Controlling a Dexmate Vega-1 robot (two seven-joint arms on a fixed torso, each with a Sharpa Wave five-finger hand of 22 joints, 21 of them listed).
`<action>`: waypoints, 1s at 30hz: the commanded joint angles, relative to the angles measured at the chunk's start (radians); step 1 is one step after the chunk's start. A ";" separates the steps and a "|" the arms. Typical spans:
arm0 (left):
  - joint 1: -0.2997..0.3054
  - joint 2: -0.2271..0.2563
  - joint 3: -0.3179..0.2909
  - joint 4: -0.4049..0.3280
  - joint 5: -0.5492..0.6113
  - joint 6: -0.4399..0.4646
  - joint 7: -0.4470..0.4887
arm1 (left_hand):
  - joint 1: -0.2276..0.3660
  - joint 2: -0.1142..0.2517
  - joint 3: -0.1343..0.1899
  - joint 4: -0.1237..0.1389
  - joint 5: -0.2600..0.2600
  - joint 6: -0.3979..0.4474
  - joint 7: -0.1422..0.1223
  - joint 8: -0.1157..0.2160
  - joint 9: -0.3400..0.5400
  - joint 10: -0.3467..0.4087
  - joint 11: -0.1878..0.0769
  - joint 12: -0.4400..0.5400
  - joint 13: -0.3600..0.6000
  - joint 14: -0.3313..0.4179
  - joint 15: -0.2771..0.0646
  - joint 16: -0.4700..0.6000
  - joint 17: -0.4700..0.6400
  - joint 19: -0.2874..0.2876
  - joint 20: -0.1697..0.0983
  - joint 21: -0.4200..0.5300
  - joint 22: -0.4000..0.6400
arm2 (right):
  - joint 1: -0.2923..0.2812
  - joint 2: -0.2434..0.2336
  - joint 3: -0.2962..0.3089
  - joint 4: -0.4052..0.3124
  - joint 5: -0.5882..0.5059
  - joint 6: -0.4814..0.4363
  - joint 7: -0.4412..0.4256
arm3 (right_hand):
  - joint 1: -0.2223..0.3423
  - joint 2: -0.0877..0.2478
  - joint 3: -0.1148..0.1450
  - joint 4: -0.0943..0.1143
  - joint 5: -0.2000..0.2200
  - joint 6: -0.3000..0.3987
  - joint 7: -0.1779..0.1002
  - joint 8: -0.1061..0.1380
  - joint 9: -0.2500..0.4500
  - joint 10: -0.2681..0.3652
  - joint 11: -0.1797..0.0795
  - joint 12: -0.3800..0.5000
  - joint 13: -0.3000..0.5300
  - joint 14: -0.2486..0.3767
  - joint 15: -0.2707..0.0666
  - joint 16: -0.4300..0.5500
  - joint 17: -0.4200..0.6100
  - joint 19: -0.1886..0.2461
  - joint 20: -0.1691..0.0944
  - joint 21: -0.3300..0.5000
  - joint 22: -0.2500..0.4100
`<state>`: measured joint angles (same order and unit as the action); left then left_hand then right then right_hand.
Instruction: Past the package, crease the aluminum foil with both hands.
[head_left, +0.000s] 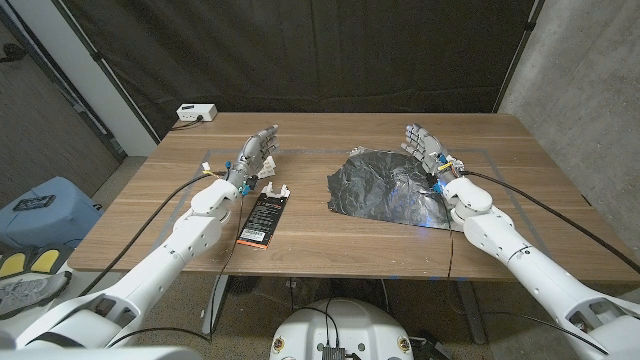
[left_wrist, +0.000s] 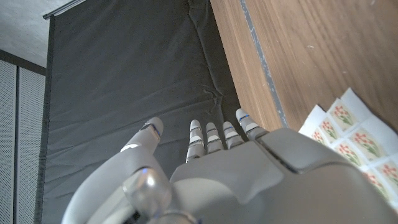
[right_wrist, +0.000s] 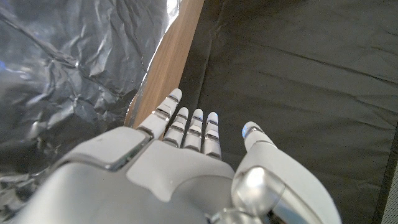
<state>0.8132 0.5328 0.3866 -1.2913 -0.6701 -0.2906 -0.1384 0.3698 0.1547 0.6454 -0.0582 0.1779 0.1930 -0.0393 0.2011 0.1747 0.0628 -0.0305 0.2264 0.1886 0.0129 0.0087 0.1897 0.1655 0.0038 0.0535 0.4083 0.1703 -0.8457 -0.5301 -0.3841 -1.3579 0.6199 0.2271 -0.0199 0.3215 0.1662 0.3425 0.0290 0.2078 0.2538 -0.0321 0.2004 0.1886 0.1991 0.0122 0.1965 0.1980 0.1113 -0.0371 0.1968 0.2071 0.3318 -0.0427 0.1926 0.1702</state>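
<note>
Nearest the robot on the wooden counter lies a dark package, a long flat packet with orange print, set lengthwise on the left half. A small white sheet printed with flowers lies at the package's far end, just beside the left wrist.

To the right of the package, well apart from it, the aluminum foil is spread out on the counter. It is a broad, heavily wrinkled sheet with an uneven outline, its near right corner close to the right forearm. In the right wrist view the foil's crumpled surface reaches almost to the counter's far edge.

The left robot hand is raised just past the package's far end, holding nothing, its fingers straight and close together with the thumb set off to one side. It touches neither the package nor the foil.

The right robot hand is at the foil's far right edge, also holding nothing, fingers extended side by side and thumb apart. Whether it touches the foil cannot be told.

At the far left corner of the counter sits a white box with a cable. A black curtain hangs behind the counter.
</note>
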 joint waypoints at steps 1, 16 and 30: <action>-0.023 0.019 0.022 -0.031 0.017 0.035 -0.040 | 0.016 0.002 0.005 -0.014 0.007 0.016 0.000 0.004 0.005 0.013 0.001 0.007 0.001 0.014 0.001 0.006 0.003 0.006 0.004 -0.004 0.005 | 0.024 -0.006 -0.006 0.010 -0.016 -0.005 0.001 | 0.013 -0.002 0.004 -0.010 -0.002 0.003 0.001 0.002 0.004 -0.002 0.003 0.001 0.001 0.002 -0.005 0.005 0.002 0.002 -0.027 0.003 0.003; -0.073 0.044 0.052 -0.049 0.037 0.080 -0.096 | 0.030 -0.008 0.000 -0.042 0.013 0.017 -0.008 -0.005 0.005 0.015 -0.005 0.002 0.001 0.011 -0.002 -0.002 0.003 0.007 0.006 -0.014 0.005 | 0.017 -0.019 -0.003 -0.010 -0.032 -0.016 -0.023 | 0.023 -0.004 0.007 -0.021 -0.006 -0.001 -0.002 -0.001 0.004 -0.011 0.003 -0.001 0.002 -0.009 -0.003 0.003 0.002 -0.006 -0.026 0.001 0.003; -0.144 0.044 0.098 -0.013 0.076 0.091 -0.173 | 0.030 -0.017 -0.025 -0.063 0.016 -0.023 -0.023 -0.021 0.004 -0.009 -0.013 -0.014 0.002 -0.018 0.004 -0.010 0.006 -0.008 0.007 -0.038 0.007 | 0.032 -0.015 -0.012 0.009 -0.046 -0.018 -0.025 | 0.029 -0.005 0.008 -0.029 -0.010 -0.002 -0.002 -0.002 0.004 -0.019 0.001 -0.003 0.002 -0.023 -0.006 0.001 0.003 -0.017 -0.026 -0.002 0.003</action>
<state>0.7187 0.5770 0.4534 -1.3324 -0.6238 -0.2094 -0.2494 0.3952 0.1449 0.6247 -0.1177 0.1888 0.1748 -0.0644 0.1809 0.1746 0.0565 -0.0428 0.2143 0.1884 0.0069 0.0072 0.1811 0.1653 -0.0002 0.0574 0.3756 0.1751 -0.8255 -0.5463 -0.3893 -1.3623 0.5854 0.2119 -0.0405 0.3346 0.1637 0.3517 0.0080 0.1997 0.2537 -0.0321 0.2004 0.1884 0.1832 0.0105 0.1964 0.1977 0.0914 -0.0355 0.1967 0.2069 0.3188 -0.0375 0.1925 0.1701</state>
